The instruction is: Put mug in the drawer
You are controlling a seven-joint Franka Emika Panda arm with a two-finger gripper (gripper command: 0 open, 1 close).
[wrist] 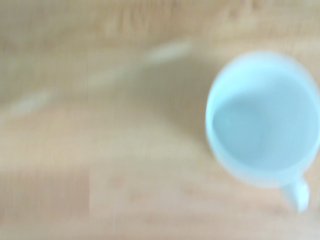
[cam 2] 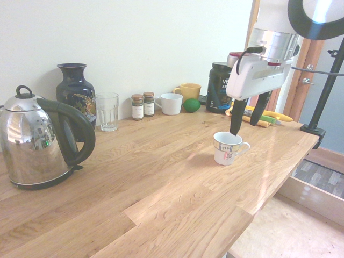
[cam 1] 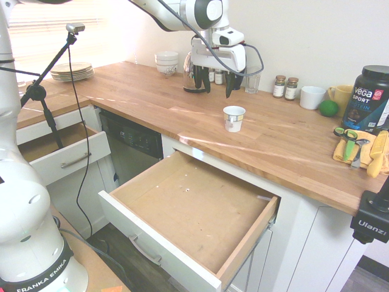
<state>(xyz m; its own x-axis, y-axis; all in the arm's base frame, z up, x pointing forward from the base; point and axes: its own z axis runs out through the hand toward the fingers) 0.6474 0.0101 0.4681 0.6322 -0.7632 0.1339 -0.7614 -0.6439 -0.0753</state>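
Note:
The mug (cam 1: 234,118) is a small white cup that stands upright on the wooden counter (cam 1: 285,143), a little behind the drawer. It has a small handle in the second exterior view, mug (cam 2: 228,149). My gripper (cam 1: 217,84) hangs open above the counter, just over the mug and slightly off to one side, touching nothing. From the other side, the gripper (cam 2: 247,112) has one dark fingertip (cam 2: 233,128) right above the rim. The wrist view looks down into the empty mug (wrist: 262,120). The drawer (cam 1: 194,207) is pulled wide open, with bare wood inside.
A steel kettle (cam 2: 37,145), dark vase (cam 2: 75,94), glass tumbler (cam 2: 107,111), spice jars (cam 2: 142,106) and a plain white mug (cam 1: 312,97) line the wall. A black tub (cam 1: 368,99) and a yellow cloth (cam 1: 358,152) lie at the right. A smaller drawer (cam 1: 55,149) stands open at the left.

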